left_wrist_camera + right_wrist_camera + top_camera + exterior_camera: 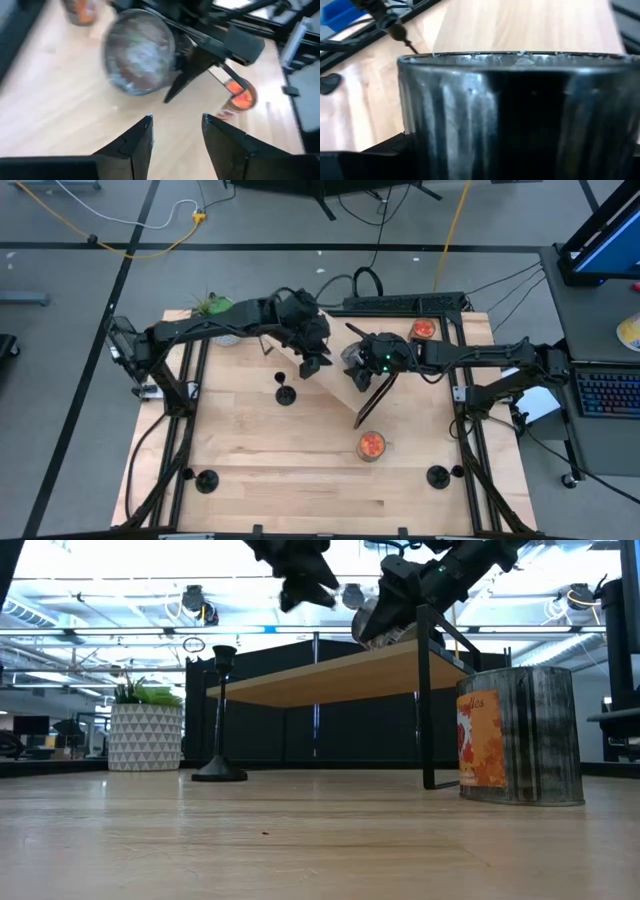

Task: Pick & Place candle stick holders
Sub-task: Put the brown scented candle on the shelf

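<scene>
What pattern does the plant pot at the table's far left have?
White with grey triangles, on the plant pot; the low view shows it best.

The ribbed silvery metal tin (520, 115) fills the right wrist view, cut off at the edges, hiding that gripper's fingers. Beside it, left wrist view's partly motion-blurred.
</scene>
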### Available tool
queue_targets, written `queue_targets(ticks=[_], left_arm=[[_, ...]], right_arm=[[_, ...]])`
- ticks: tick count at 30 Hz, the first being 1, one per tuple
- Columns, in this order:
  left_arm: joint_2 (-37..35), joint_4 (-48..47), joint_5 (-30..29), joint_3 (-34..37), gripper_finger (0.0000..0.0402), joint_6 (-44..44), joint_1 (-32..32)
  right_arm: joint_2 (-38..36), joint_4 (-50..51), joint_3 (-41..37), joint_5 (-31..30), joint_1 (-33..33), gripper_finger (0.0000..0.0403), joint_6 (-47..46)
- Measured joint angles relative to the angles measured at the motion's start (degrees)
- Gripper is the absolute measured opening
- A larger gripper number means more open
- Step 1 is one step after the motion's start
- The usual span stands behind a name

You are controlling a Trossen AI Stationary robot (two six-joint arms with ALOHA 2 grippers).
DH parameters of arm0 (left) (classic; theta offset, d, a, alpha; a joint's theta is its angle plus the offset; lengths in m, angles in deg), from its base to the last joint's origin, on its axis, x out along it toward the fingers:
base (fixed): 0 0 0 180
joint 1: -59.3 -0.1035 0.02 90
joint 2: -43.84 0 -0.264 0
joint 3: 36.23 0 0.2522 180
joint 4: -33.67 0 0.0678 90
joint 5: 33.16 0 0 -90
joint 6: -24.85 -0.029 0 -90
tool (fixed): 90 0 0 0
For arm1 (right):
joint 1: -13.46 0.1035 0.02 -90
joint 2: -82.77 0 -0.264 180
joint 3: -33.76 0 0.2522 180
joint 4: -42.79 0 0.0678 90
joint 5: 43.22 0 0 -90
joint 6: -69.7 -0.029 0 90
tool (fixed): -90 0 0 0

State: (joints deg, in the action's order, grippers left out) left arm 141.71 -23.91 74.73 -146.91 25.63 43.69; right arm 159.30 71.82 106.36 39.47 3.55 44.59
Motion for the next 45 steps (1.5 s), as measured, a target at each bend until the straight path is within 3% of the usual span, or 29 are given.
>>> queue_targets(ticks=[8, 15, 25, 33, 38, 45], left_arm=[[-1.5, -4.1, -7.8, 0.4, 0.0190, 0.5, 0.2], [-2.1, -1.0, -6.9, 7.7, 0.0191, 1.8, -1.2], [-8.6, 1.1, -3.8, 14.7, 0.0191, 5.6, -1.8], [-19.8, 7.4, -3.9, 21.9, 0.0191, 7.8, -2.6], [-26.5, 10.5, -4.2, 28.7, 0.0191, 11.8, -2.6], [-31.5, 10.9, -4.4, 33.0, 0.0191, 13.9, -1.5]], right_arm=[[-1.1, 0.0, -0.1, -9.8, 0.6, 0.0333, 0.1], [-1.1, 0.6, -0.1, -13.0, 2.6, 0.0333, -2.3], [-1.2, -2.1, -4.6, -26.0, 6.0, 0.0333, -9.7], [-1.3, -21.5, -12.7, -27.7, 7.4, 0.0333, -11.7], [-1.3, -21.1, -12.9, -26.9, 7.5, 0.0352, -11.0], [-1.3, -20.2, -13.2, -26.7, 7.5, 0.0368, -8.8]])
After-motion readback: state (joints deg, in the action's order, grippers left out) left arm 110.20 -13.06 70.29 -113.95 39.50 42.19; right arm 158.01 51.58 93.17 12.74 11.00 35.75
